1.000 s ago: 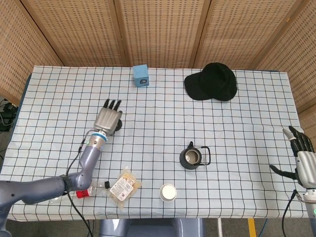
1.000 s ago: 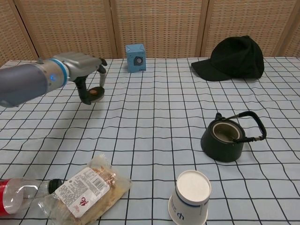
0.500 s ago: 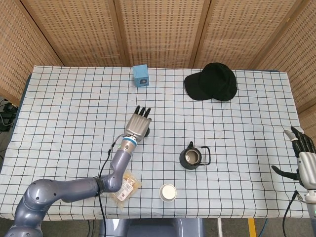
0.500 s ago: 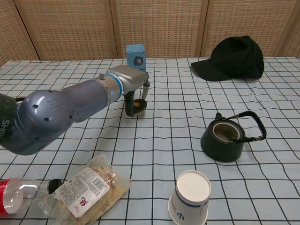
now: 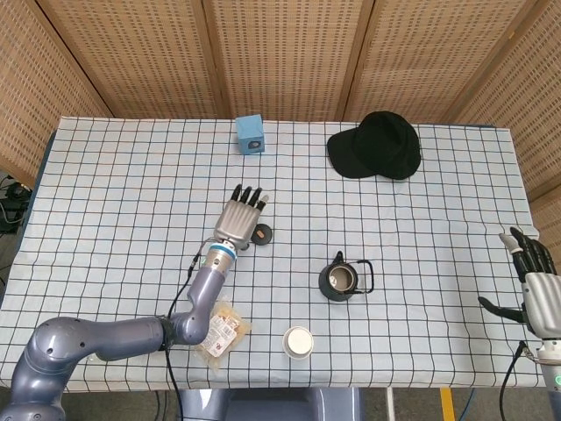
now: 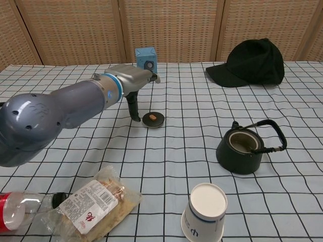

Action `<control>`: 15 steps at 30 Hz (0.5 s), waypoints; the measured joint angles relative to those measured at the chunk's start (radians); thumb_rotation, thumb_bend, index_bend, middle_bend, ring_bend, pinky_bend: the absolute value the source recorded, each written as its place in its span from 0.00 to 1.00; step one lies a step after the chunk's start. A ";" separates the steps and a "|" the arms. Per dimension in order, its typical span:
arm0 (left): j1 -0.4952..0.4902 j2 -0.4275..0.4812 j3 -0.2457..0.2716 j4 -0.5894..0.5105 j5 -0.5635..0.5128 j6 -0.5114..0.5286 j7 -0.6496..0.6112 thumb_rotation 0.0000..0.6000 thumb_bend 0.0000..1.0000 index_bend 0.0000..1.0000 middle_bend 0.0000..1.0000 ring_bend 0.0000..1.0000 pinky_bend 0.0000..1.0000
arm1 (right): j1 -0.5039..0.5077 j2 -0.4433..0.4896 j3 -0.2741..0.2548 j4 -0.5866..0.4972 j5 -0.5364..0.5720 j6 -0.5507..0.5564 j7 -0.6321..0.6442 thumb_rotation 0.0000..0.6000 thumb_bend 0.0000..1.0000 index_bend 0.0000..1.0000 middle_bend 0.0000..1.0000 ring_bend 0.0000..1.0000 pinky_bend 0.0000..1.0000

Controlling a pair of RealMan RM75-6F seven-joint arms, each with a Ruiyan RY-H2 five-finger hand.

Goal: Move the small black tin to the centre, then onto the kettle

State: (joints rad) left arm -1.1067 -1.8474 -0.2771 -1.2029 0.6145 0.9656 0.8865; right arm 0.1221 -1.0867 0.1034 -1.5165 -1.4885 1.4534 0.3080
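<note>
Half a second ago the left hand point(image 5: 240, 217) was closed around the small black tin point(image 5: 261, 233); now it has let go and its fingers are spread wide, holding nothing. That tin now lies flat on the bench point(image 5: 105, 184), near the middle of the checked cloth, just beside the left hand on the side toward the kettle point(image 5: 339, 280). In the chest view the thumb point(image 6: 134, 109) points down at the cloth right next to the tin point(image 6: 153, 118), but does not seem to touch it.

So the first part looks done, and the tin must next go onto the kettle point(image 6: 241, 150). The kettle stands well apart from the tin, further toward the robot's right and closer to the robot. Its top is open, with the handle leaning to one side. The tin is round, so it has no long side to line up with.

The left hand is much the nearer one. The right hand point(image 5: 533, 281) waits far off at the bench edge, open and holding nothing.
</note>
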 measured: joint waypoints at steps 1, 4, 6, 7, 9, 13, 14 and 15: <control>0.011 0.015 0.004 -0.024 0.007 0.009 -0.008 1.00 0.09 0.00 0.00 0.00 0.00 | 0.000 0.000 -0.001 -0.002 -0.002 0.001 -0.004 1.00 0.20 0.07 0.00 0.00 0.00; 0.057 0.078 0.023 -0.116 0.046 0.046 -0.042 1.00 0.09 0.00 0.00 0.00 0.00 | -0.001 0.000 -0.004 -0.006 -0.006 0.003 -0.010 1.00 0.20 0.07 0.00 0.00 0.00; 0.098 0.131 0.044 -0.185 0.083 0.082 -0.067 1.00 0.09 0.00 0.00 0.00 0.00 | -0.001 0.001 -0.004 -0.008 -0.006 0.002 -0.014 1.00 0.20 0.07 0.00 0.00 0.00; 0.118 0.158 0.055 -0.216 0.101 0.102 -0.078 1.00 0.09 0.00 0.00 0.00 0.00 | -0.001 0.001 -0.004 -0.008 -0.004 0.001 -0.015 1.00 0.20 0.07 0.00 0.00 0.00; 0.174 0.228 0.087 -0.287 0.143 0.159 -0.106 1.00 0.09 0.00 0.00 0.00 0.00 | 0.000 0.000 -0.004 -0.009 0.002 -0.006 -0.020 1.00 0.20 0.07 0.00 0.00 0.00; 0.311 0.377 0.161 -0.424 0.246 0.286 -0.190 1.00 0.09 0.00 0.00 0.00 0.00 | 0.003 -0.002 -0.002 -0.011 0.010 -0.013 -0.034 1.00 0.20 0.07 0.00 0.00 0.00; 0.330 0.396 0.171 -0.439 0.260 0.303 -0.204 1.00 0.09 0.00 0.00 0.00 0.00 | 0.003 -0.003 -0.002 -0.011 0.011 -0.014 -0.040 1.00 0.20 0.07 0.00 0.00 0.00; 0.367 0.432 0.192 -0.464 0.287 0.336 -0.234 1.00 0.09 0.00 0.00 0.00 0.00 | 0.004 -0.004 -0.002 -0.012 0.012 -0.015 -0.044 1.00 0.20 0.07 0.00 0.00 0.00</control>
State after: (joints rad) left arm -0.7396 -1.4152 -0.0853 -1.6670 0.9019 1.3020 0.6526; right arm 0.1260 -1.0909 0.1016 -1.5283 -1.4766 1.4385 0.2636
